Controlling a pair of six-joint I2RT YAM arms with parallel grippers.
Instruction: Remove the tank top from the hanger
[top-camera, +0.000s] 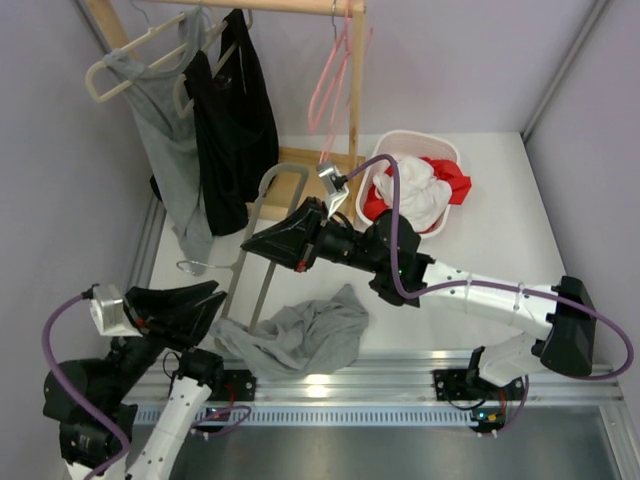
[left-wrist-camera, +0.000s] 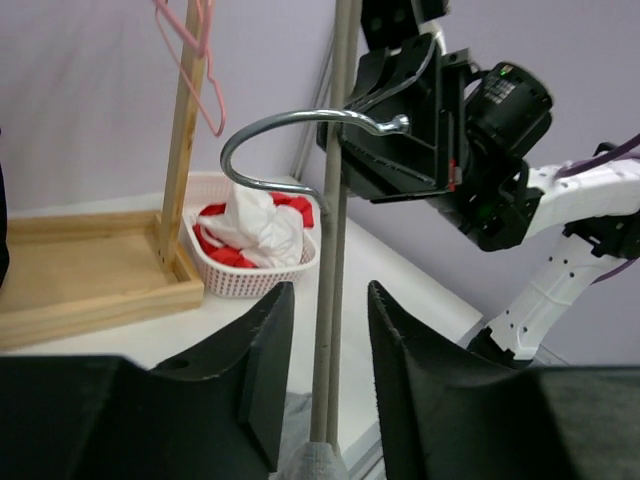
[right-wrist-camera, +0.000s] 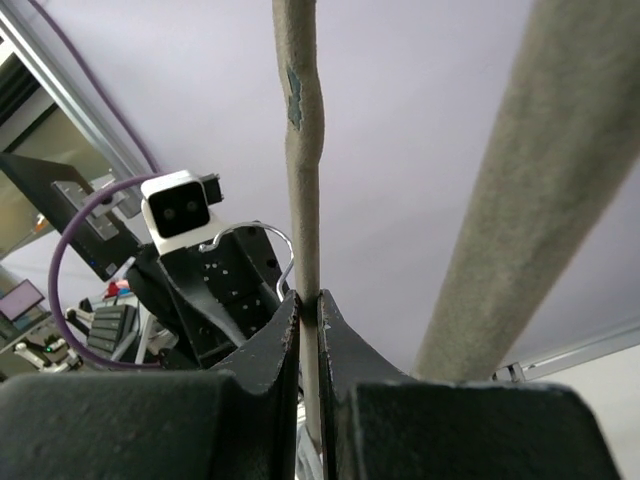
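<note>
A grey tank top (top-camera: 305, 335) lies crumpled on the table near the front edge. A small fold of it (left-wrist-camera: 312, 462) still wraps the low end of the grey hanger (top-camera: 240, 270). My right gripper (top-camera: 255, 243) is shut on one thin bar of the hanger (right-wrist-camera: 298, 130) and holds it up over the table. The hanger's metal hook (left-wrist-camera: 270, 125) curves up beside that gripper. My left gripper (top-camera: 215, 295) is open. In the left wrist view its jaws stand on either side of the hanger's two bars (left-wrist-camera: 330, 330), with a gap on each side.
A wooden clothes rack (top-camera: 355, 90) stands at the back left. On it hang another grey top (top-camera: 175, 150), a black garment (top-camera: 235, 120) and pink hangers (top-camera: 335, 70). To its right is a white basket (top-camera: 420, 138) of red and white clothes.
</note>
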